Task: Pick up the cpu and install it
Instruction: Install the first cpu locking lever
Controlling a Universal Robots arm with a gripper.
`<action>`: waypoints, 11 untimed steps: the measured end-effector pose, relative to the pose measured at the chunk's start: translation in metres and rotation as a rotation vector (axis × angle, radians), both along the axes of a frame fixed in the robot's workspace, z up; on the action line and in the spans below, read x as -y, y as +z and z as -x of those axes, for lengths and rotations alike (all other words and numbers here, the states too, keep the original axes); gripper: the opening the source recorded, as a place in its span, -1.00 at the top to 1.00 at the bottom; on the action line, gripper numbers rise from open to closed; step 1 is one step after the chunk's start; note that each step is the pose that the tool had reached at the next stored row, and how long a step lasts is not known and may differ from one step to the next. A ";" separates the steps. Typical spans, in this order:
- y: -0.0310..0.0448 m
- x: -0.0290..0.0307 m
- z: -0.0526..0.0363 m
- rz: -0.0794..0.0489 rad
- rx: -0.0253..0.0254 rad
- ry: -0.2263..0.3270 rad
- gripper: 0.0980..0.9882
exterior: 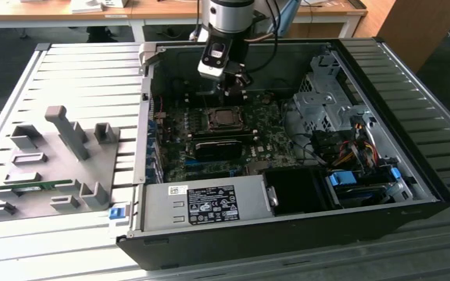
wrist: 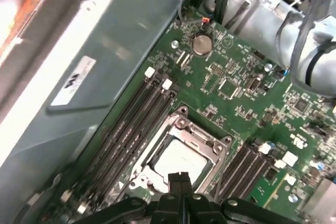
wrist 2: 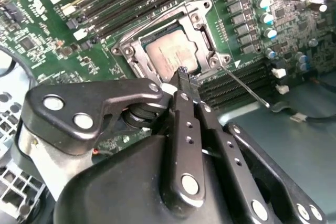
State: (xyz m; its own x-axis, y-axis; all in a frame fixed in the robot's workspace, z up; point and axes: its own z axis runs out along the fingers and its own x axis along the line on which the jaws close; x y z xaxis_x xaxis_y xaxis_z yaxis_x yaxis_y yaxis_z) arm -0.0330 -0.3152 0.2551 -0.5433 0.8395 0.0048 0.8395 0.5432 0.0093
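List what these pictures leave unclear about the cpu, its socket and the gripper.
- Near edge of the cpu: hidden behind the gripper in both wrist views.
- Contact: the closed fingertips overlap the cpu; touching or just above cannot be told.
- Cpu seating in the socket: too small in the exterior view.
- Socket's load plate: not identifiable; a thin lever lies beside the socket.

Open computer case [exterior: 412, 175] on slatted table [exterior: 77, 76], grey fixture blocks [exterior: 68, 132], perhaps a memory stick [exterior: 33, 187] beside them
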 end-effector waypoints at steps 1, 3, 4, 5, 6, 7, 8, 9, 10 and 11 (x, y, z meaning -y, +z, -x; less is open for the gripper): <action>0.0022 0.0000 0.0000 0.000 -0.0001 0.001 0.98; 0.0029 0.0000 0.0000 0.000 0.0001 0.003 0.98; 0.0029 0.0000 0.0000 0.000 0.0001 0.006 0.98; 0.0029 0.0000 0.0000 0.000 0.0001 0.011 0.98; 0.0029 0.0000 0.0000 0.000 0.0001 0.018 0.98; 0.0029 0.0000 0.0000 0.000 0.0000 0.031 0.98; 0.0029 0.0000 0.0000 0.000 -0.0001 0.048 0.98; 0.0029 0.0000 0.0000 0.000 -0.0001 0.066 0.98; 0.0028 0.0000 0.0000 0.000 -0.0001 0.084 0.98; 0.0027 0.0000 0.0000 0.000 0.0000 0.102 0.98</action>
State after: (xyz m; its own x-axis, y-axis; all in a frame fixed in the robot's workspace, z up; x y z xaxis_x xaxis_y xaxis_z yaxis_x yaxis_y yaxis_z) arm -0.0330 -0.3152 0.2578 -0.6259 0.7799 0.0045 0.7799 0.6259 0.0092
